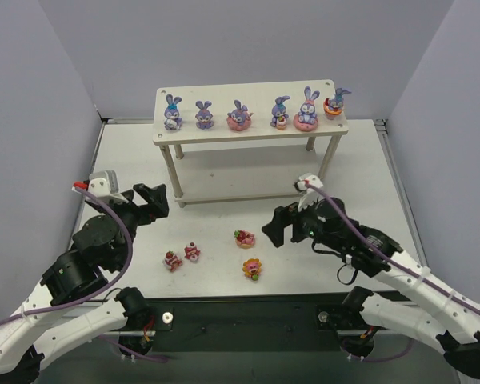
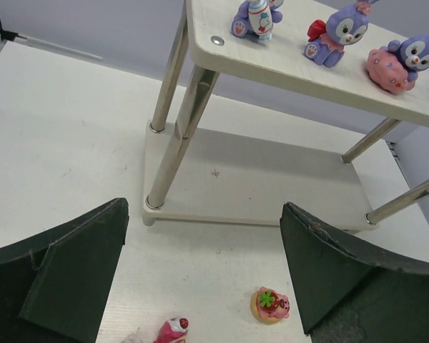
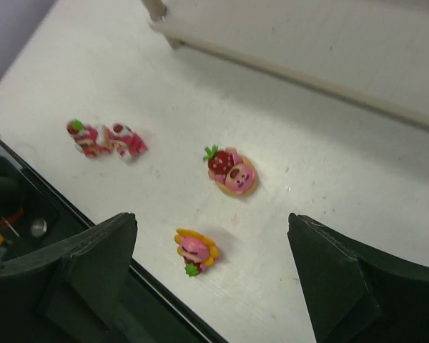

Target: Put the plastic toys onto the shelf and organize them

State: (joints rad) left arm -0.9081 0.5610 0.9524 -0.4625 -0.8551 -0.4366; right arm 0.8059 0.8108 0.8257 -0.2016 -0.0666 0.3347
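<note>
Pointing toward the left legs of the shelf, the left gripper hangs above the surface with its jaws wide apart and nothing between them. The shelf stands ahead of both grippers, its long axis running crosswise to them, left to right. Six bunnies stand in a single row along that axis on the top board, ears up, faces turned back toward the arms.

The right gripper angles leftward and down at the surface, its jaws also spread wide and holding nothing. Four cake pieces lie on the surface, short of the shelf.

In the right wrist view, the strawberry tart lies just ahead of the gap between the fingers. Its long axis is slanted, with the strawberry end farther out and toward the view's left. The orange-petalled piece sits closer in, inside the gap and nearer the finger on the view's left, its green leaf pointing back at the gripper. The red-and-pink pair lies out beyond that same finger, the two side by side in a crosswise line, touching or nearly so.

In the left wrist view, the tart shows low in the gap, close to the finger on the view's right.
</note>
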